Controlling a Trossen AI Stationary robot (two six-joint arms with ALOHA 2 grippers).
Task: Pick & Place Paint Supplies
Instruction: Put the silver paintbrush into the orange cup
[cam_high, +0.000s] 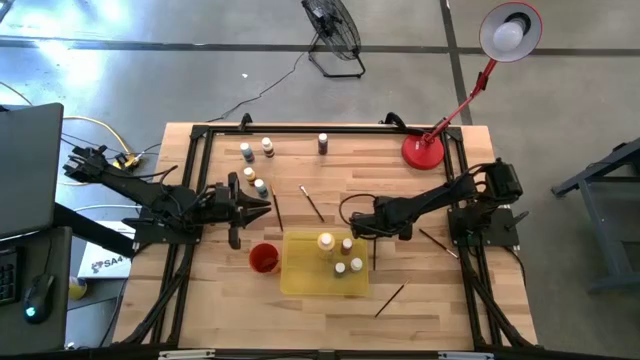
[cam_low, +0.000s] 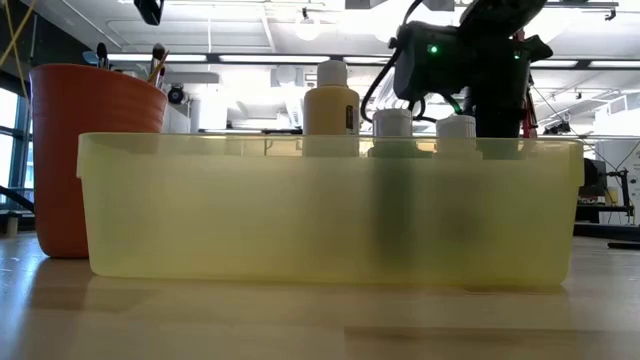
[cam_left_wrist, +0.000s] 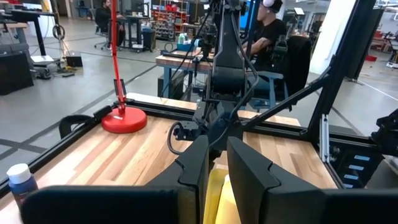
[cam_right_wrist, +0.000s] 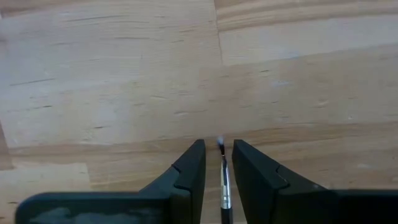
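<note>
A flat yellow tray (cam_high: 300, 280) near the table's front holds several small capped paint bottles and one larger yellowish bottle (cam_low: 331, 100). More bottles (cam_high: 255, 180) stand at the far left. A red cup (cam_high: 263, 258) with brushes in it (cam_low: 155, 62) stands left of the tray. Loose paintbrushes (cam_high: 312, 203) lie on the wood. My right gripper (cam_high: 358, 229) points down just behind the tray's far right corner, slightly open around a thin paintbrush (cam_right_wrist: 224, 180). My left gripper (cam_high: 266, 207) hangs level above the table behind the cup, slightly open and holding nothing. My right gripper has the thin dark paintbrush's shaft (cam_right_wrist: 224, 190) between its two fingers, which come from above and point down. The brush lies flat on the table, with its tip (cam_right_wrist: 219, 145) just past the fingertips over bare wood. The fingers do not grip the brush yet.
A red desk lamp (cam_high: 424, 150) stands at the far right corner, inside the black frame (cam_high: 300, 128) around the table. More brushes lie at the right (cam_high: 438, 240) and near the front (cam_high: 390, 298). A person (cam_left_wrist: 267, 31) sits in the room beyond the table.
</note>
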